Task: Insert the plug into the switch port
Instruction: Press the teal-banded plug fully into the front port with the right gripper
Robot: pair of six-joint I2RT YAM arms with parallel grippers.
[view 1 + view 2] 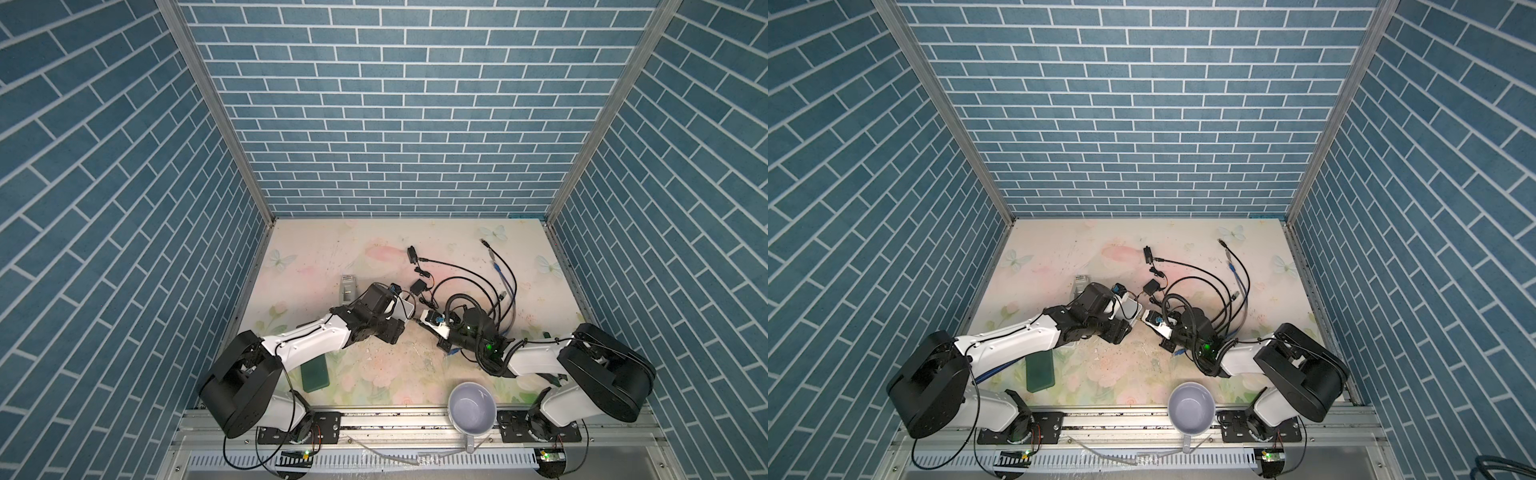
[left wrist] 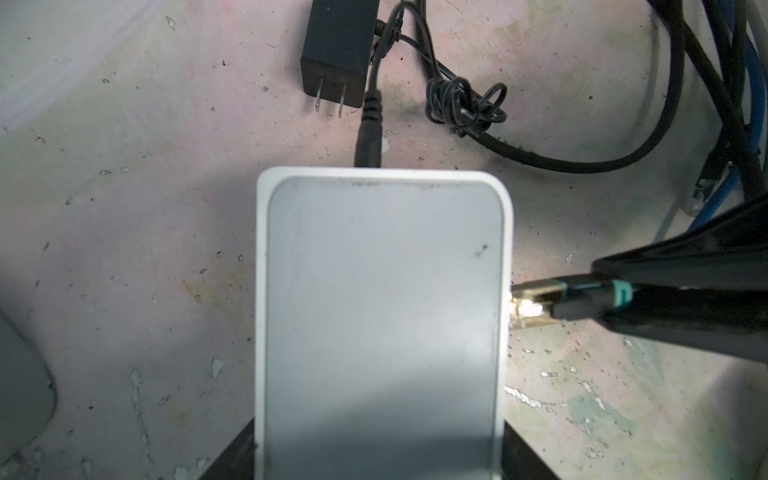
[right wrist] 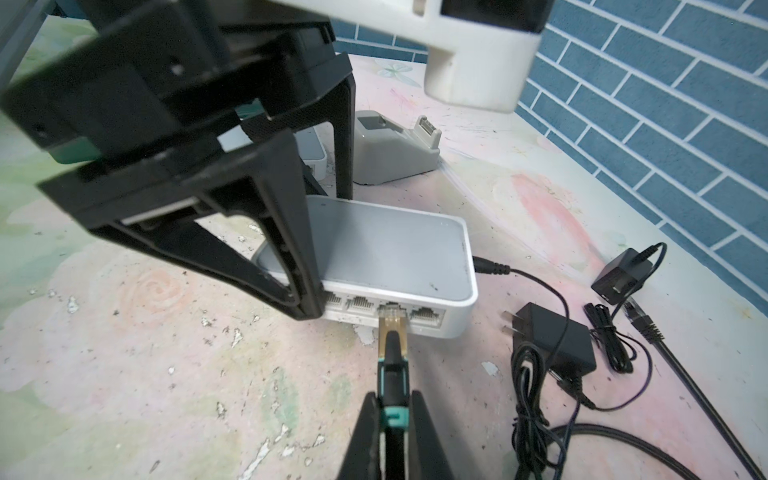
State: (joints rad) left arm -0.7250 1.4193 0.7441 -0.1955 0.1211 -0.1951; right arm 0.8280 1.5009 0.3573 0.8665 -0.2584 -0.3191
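Up off the floral table (image 1: 374, 365), in both top views, the white switch (image 1: 408, 308) is held near the middle between the two arms. The left gripper (image 1: 1128, 309) straddles it and the right gripper (image 1: 420, 320) is nosed up to its side.

From the left wrist, dark fingers (image 2: 237, 461) press both flanks of the switch in a wide clamp. The plug (image 2: 530, 309) meets its edge, black boot pinched tight in the right pincer. A power lead (image 2: 369, 129) enters another side, with a black adapter (image 2: 336, 54) just beyond.

From the right wrist, the plug's gold tip sits in a port mouth, second from the end nearest the power lead. How deep, I cannot tell.
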